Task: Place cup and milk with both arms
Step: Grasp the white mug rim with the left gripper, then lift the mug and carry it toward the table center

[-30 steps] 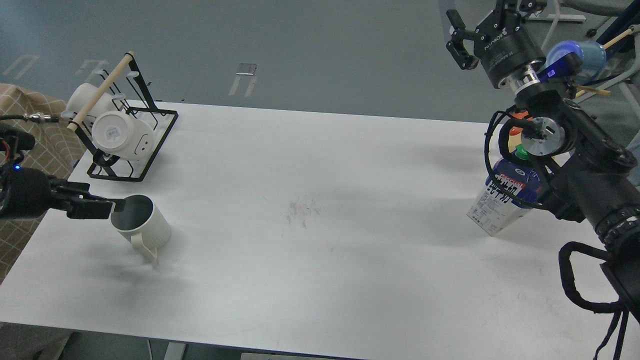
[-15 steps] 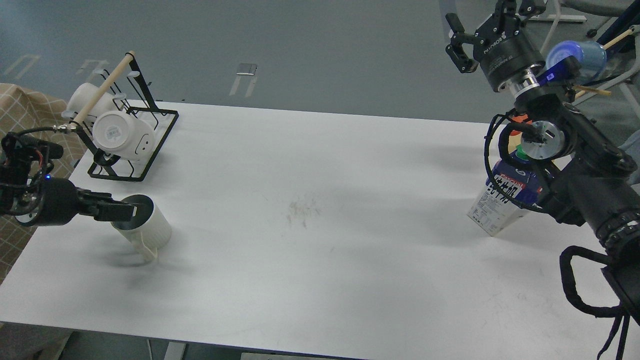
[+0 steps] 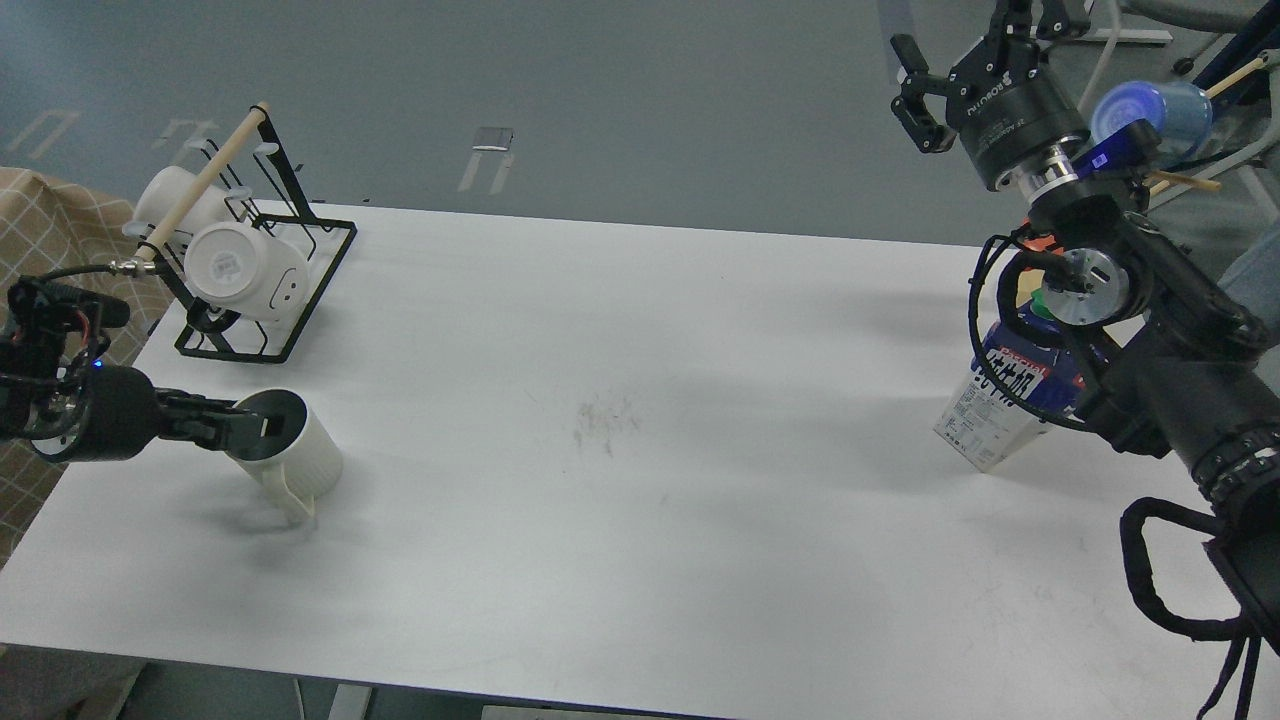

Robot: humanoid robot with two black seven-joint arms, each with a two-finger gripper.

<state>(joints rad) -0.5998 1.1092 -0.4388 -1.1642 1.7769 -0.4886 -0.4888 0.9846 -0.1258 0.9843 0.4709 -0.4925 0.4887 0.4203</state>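
Note:
The cup point(image 3: 300, 462), cream-white and ribbed with a dark inside, stands near the table's left edge, tilted, its handle toward the front. My left gripper point(image 3: 258, 426) comes in from the left with its dark fingers at the cup's rim, over the opening; I cannot tell them apart. The milk point(image 3: 1003, 402), a blue and white carton with a green cap point(image 3: 1040, 304), leans at the table's right side, partly hidden behind my right arm. My right gripper point(image 3: 962, 40) is open and empty, raised high above and behind the carton, apart from it.
A black wire rack point(image 3: 300, 300) with a wooden rod and white mugs point(image 3: 245, 270) stands at the back left. A light blue cup point(image 3: 1160, 108) hangs on a rod at the far right. The white table point(image 3: 640, 450) ends close to the cup's left.
My left gripper has slid right, from the cup's left rim to over its opening. The cup has hardly shifted. My right gripper has sunk slightly.

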